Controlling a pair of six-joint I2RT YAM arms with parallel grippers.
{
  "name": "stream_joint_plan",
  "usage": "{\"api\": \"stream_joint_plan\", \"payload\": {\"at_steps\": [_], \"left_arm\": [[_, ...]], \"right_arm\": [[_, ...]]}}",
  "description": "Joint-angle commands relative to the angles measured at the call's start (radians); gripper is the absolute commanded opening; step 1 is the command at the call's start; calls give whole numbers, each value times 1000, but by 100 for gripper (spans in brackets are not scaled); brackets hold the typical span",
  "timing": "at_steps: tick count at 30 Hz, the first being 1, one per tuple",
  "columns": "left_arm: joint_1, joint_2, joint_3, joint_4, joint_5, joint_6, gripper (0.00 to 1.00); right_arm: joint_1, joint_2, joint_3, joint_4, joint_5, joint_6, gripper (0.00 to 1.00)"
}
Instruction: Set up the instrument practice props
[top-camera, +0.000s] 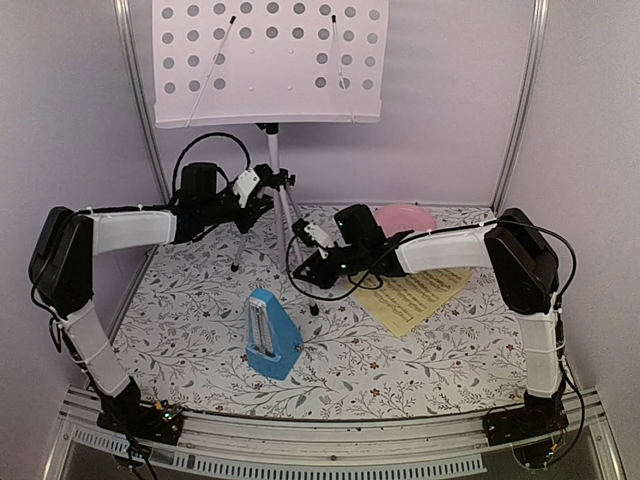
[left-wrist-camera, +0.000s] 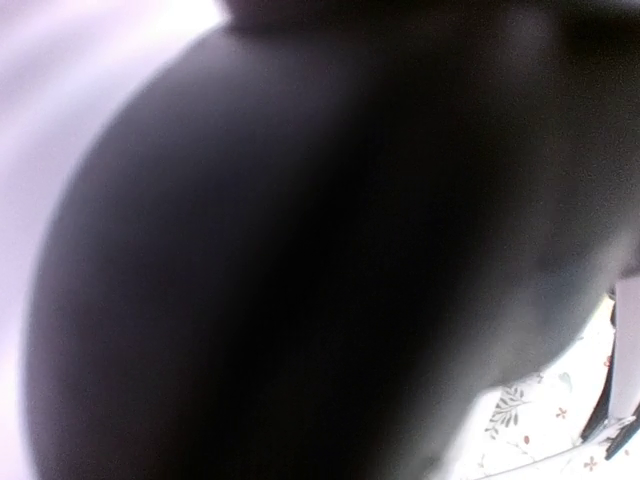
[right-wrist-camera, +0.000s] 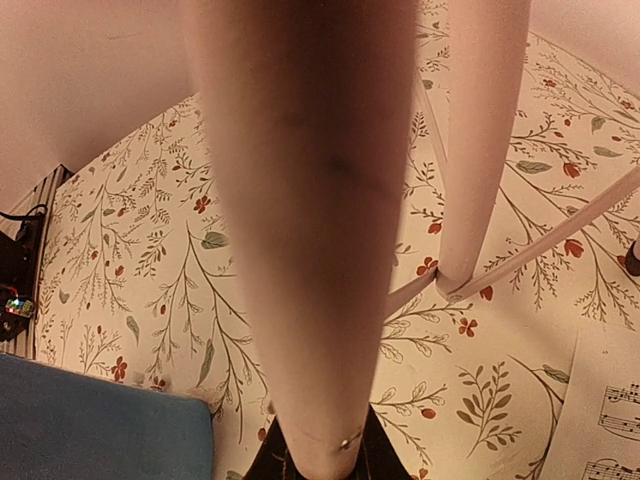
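The music stand (top-camera: 268, 60), pale and perforated, stands at the back on silver tripod legs. My left gripper (top-camera: 268, 198) is nearly shut at the stand just below the tripod hub's black clamp. The left wrist view is filled by a dark blur. My right gripper (top-camera: 312, 268) is shut on the stand's front leg (right-wrist-camera: 310, 250), which rises from between the black jaws; a second leg (right-wrist-camera: 480, 150) stands to the right. The blue metronome (top-camera: 270, 335) stands upright in front of the stand, with its corner (right-wrist-camera: 95, 425) low left in the right wrist view. A yellow sheet of music (top-camera: 420, 292) lies flat under my right arm.
A pink round plate (top-camera: 405, 217) sits at the back right behind my right arm. A floral cloth (top-camera: 190, 320) covers the table. Metal frame posts (top-camera: 140, 100) and pale walls close in the back and sides. A metal rail (top-camera: 330, 440) runs along the near edge.
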Motion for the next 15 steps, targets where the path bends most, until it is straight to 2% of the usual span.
{"api": "stream_joint_plan", "payload": {"at_steps": [1, 7, 11, 15], "left_arm": [[64, -11, -23, 59, -132, 65, 23], [62, -38, -31, 37, -75, 35, 49], [62, -56, -58, 33, -61, 30, 52], [61, -85, -88, 29, -47, 28, 55]], "right_arm": [[3, -9, 27, -88, -56, 39, 5], [8, -9, 35, -87, -70, 39, 10], [13, -8, 33, -85, -82, 33, 12], [16, -18, 21, -86, -105, 33, 32]]}}
